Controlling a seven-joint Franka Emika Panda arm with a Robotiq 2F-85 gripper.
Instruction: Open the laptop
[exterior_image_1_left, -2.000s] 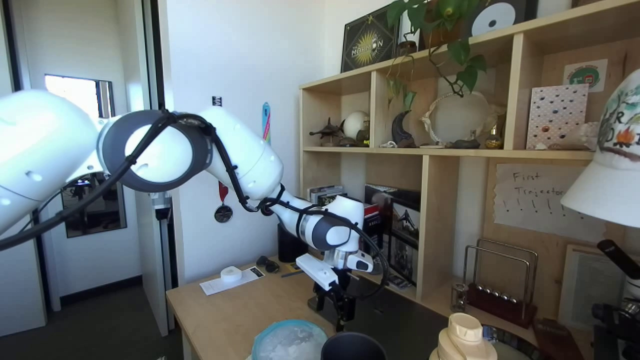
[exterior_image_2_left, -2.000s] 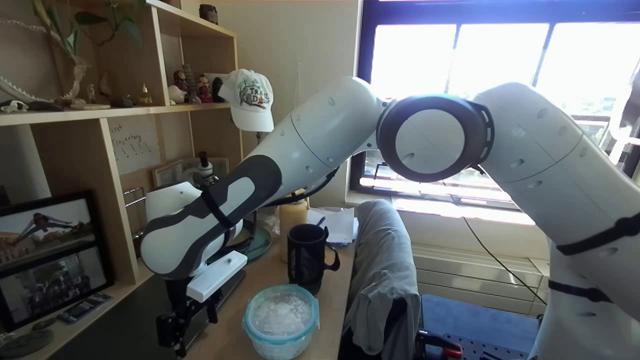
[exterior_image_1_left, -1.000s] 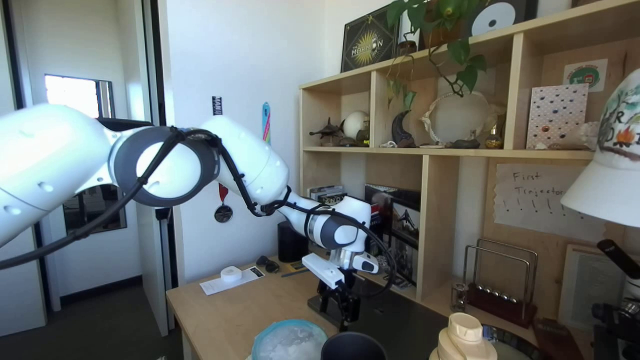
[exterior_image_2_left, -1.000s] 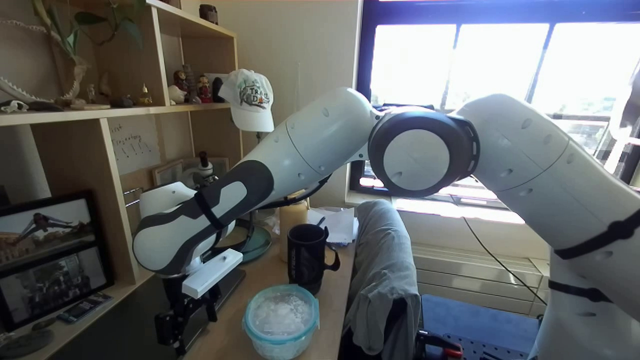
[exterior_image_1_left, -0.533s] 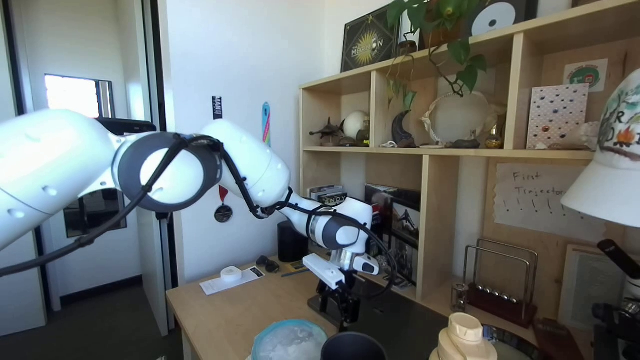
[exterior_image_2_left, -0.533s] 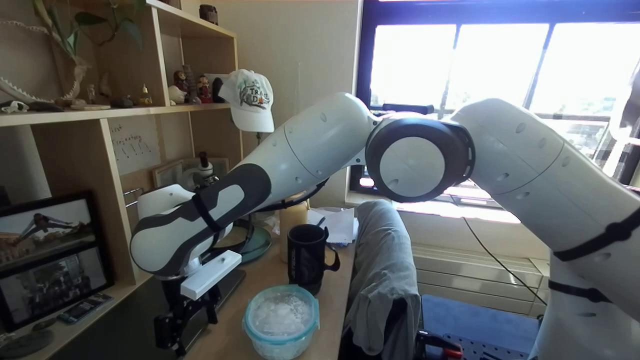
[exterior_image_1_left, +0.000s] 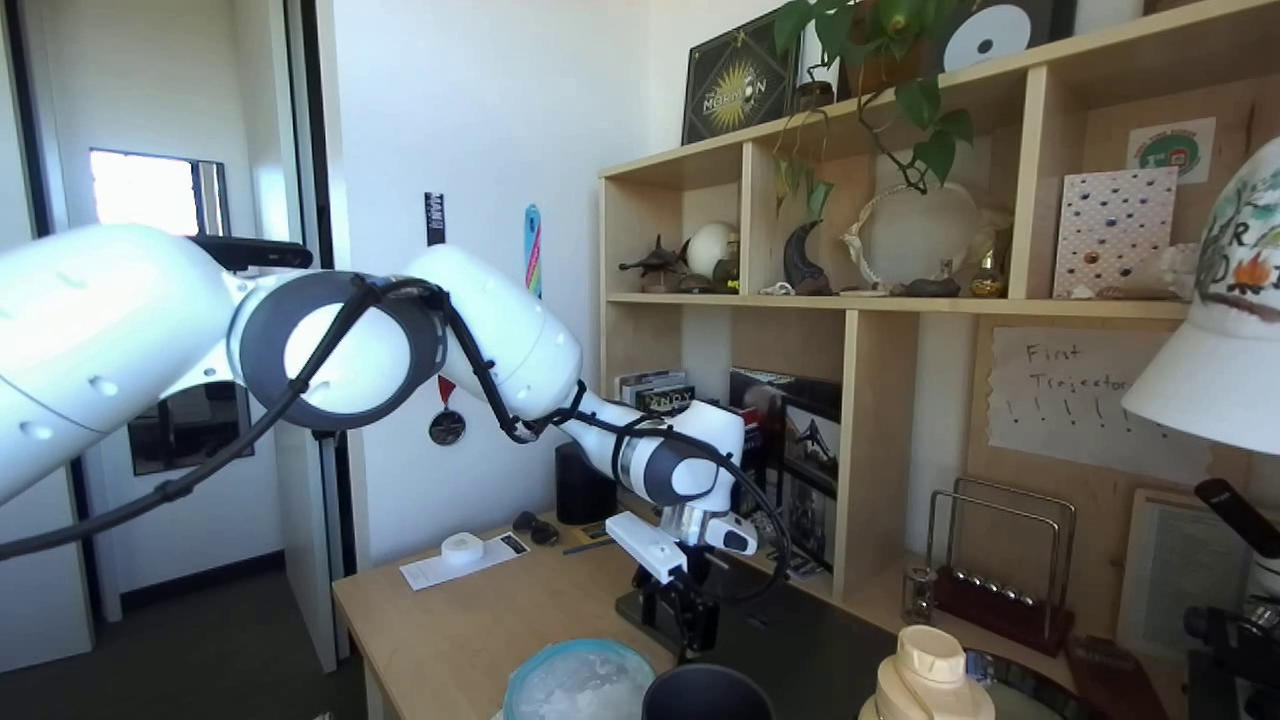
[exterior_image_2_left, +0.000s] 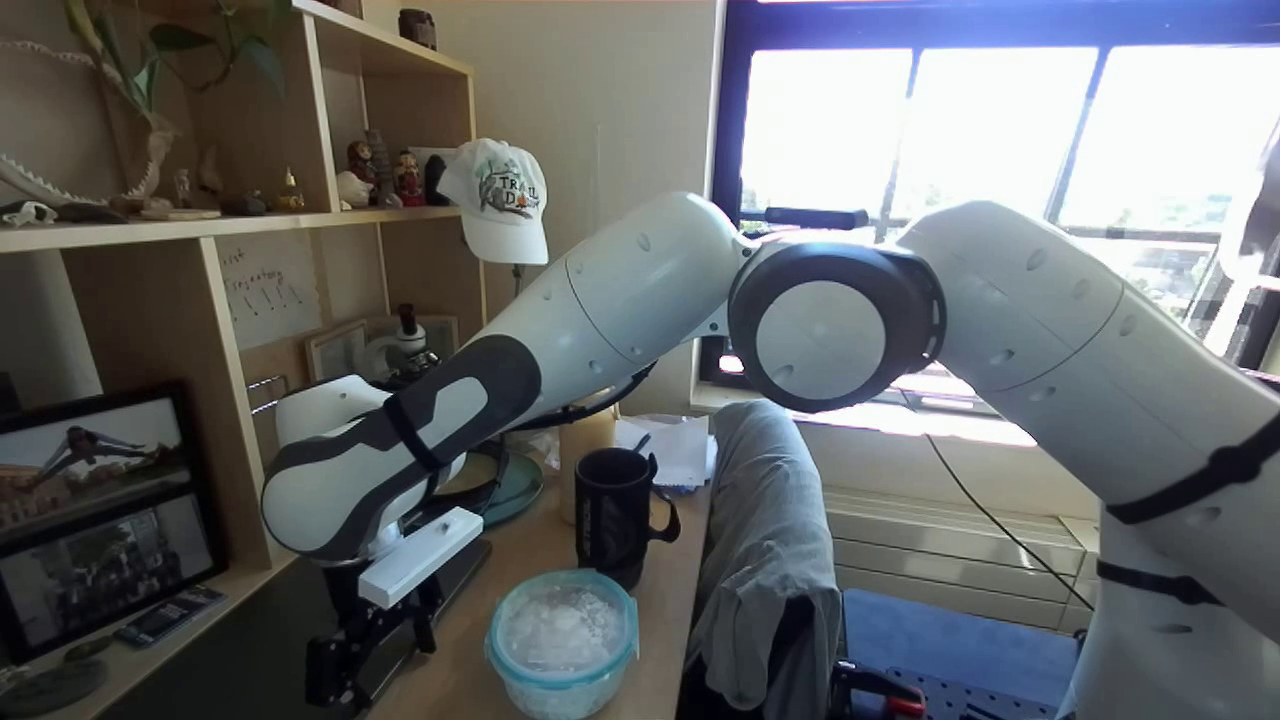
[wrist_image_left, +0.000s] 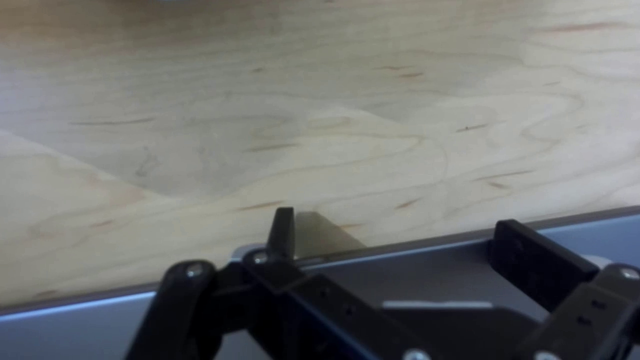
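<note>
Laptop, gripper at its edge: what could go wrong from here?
Wrist view: the open gripper overlaps the edge of the laptop; it might slip off, or shove the laptop rather than open it. The teal-rimmed container and black mug stand nearby; a sideways swing could knock either.

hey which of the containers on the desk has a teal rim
The low, wide tub; the handled mug is black, and the bottle beige.

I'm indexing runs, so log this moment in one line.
gripper: open; position: at laptop edge; contact: unclear; opening progress: unclear; nearby: black mug, round container
</note>
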